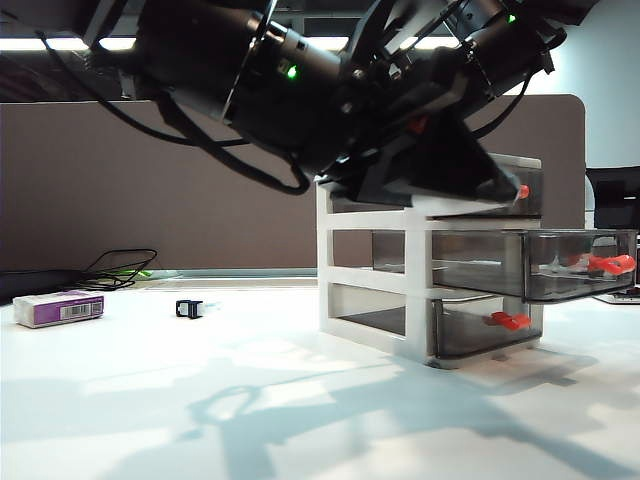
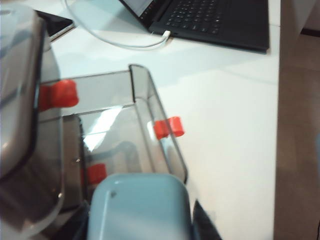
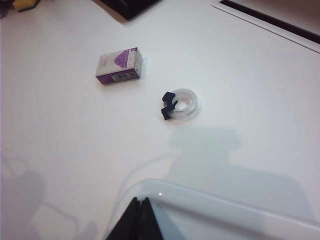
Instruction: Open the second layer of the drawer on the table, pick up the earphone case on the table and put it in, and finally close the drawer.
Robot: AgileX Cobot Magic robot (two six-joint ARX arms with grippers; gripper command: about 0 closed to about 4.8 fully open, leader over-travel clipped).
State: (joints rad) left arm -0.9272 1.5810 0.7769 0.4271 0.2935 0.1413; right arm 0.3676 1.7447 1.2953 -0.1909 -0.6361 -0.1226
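**Earphone case held beside the open middle drawer**

Little writing can be read. The purple-and-white box [image 1: 58, 308], at the left of the exterior view, has a barcode label on its end, but its print is too small to read. The laptop [image 2: 215, 20] in the left wrist view shows keys with no legible letters.

The drawer [image 1: 415, 290] stands at the right of the exterior view, on the surface [image 1: 300, 400]. The second layer of the drawer [image 1: 560, 262] is pulled out to the right, nearly to the frame edge. The top and bottom drawers are pushed in.

The left end effector [image 2: 142, 225] is clamped on the earphone case [image 2: 140, 200], with dark fingers at both sides of it. The case hangs next to the cabinet, just beside the open tray, which has nothing in it. Past the red-orange handle [image 2: 169, 127], the edge of the surface is in sight.

The right end effector [image 3: 137, 220] has its fingers together, holding nothing, at a translucent rim. Both arms crowd the upper part of the exterior view, above the cabinet.

The small black-and-white clip [image 1: 188, 308] lies near the box, well apart from the cabinet. The wide white area in the lower middle of the exterior view is free
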